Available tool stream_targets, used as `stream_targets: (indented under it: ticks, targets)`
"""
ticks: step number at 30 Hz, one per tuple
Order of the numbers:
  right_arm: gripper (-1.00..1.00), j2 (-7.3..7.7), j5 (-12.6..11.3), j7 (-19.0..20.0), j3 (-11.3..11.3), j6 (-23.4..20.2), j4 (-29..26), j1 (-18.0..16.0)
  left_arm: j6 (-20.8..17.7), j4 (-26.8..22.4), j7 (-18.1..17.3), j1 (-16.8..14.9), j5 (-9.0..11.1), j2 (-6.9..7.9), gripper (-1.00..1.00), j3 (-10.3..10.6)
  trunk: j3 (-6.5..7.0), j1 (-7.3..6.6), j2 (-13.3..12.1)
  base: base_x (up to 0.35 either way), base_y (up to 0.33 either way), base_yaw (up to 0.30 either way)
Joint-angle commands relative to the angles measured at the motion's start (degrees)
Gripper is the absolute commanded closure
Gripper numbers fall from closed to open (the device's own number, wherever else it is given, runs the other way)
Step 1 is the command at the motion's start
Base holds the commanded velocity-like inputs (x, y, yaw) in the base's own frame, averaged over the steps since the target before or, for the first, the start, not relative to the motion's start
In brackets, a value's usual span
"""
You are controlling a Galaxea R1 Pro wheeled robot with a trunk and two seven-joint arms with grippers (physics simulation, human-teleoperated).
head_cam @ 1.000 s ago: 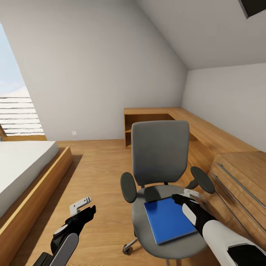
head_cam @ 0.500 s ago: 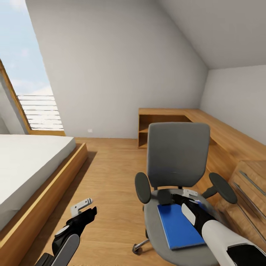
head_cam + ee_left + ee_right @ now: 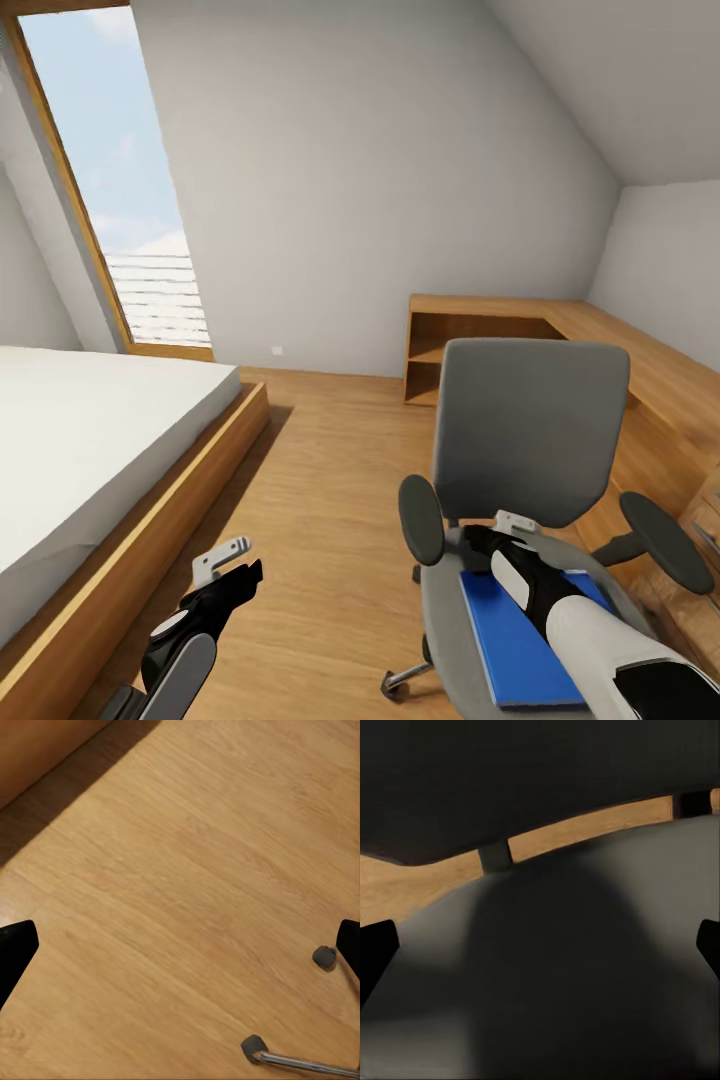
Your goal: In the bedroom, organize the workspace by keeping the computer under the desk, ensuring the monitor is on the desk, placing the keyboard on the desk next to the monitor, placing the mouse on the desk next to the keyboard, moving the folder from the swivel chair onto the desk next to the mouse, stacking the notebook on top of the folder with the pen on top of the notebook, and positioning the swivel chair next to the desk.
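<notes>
The grey swivel chair (image 3: pixel 535 440) stands at the right of the head view, and the blue folder (image 3: pixel 515 650) lies flat on its seat. My right gripper (image 3: pixel 482 540) hovers open over the rear of the seat, just past the folder's far edge, and its forearm covers part of the folder. In the right wrist view the grey seat (image 3: pixel 555 982) lies close below the open fingers (image 3: pixel 376 945), under the dark backrest. My left gripper (image 3: pixel 235 570) hangs open and empty over bare floor; the left wrist view shows two chair casters (image 3: pixel 253 1047).
A white bed (image 3: pixel 90 430) on a wooden platform fills the left side. A long wooden counter with an open shelf (image 3: pixel 480 325) runs along the far and right walls behind the chair. A tall window (image 3: pixel 120 200) is at the far left. Open wooden floor (image 3: pixel 320 480) lies between bed and chair.
The camera has swung left, so chair and folder sit further right in the picture and more window and bed show. My right arm now lies across the folder. Both grippers stay open.
</notes>
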State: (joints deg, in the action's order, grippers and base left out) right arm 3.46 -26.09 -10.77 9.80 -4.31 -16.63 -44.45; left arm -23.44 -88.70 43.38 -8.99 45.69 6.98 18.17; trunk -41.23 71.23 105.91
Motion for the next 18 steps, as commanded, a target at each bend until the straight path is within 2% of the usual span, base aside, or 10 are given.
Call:
stream_targets:
  ticks: [1, 6, 18]
  targets:
    - [-1.0, 0.06, -0.3, -0.4, 0.5, -0.4, -0.2, 0.0, -0.1, -0.1, 0.4, -0.1, 0.3, 0.05, -1.0, 0.2, -0.06, 0.02, 0.0, 0.224, 0.0, 0.049]
    - [-1.0, 0.11, -0.3, -0.4, 0.4, -0.4, -0.2, 0.0, -0.1, -0.1, 0.4, -0.1, 0.4, 0.05, -1.0, 0.3, -0.06, 0.02, 0.0, 0.112, 0.0, 0.023]
    - [-1.0, 0.23, -0.3, -0.5, 0.3, -0.5, -0.1, 0.0, -0.1, -0.1, 0.5, -0.1, 0.2, 0.05, -1.0, 0.4, -0.06, 0.02, 0.0, 0.011, 0.0, 0.002]
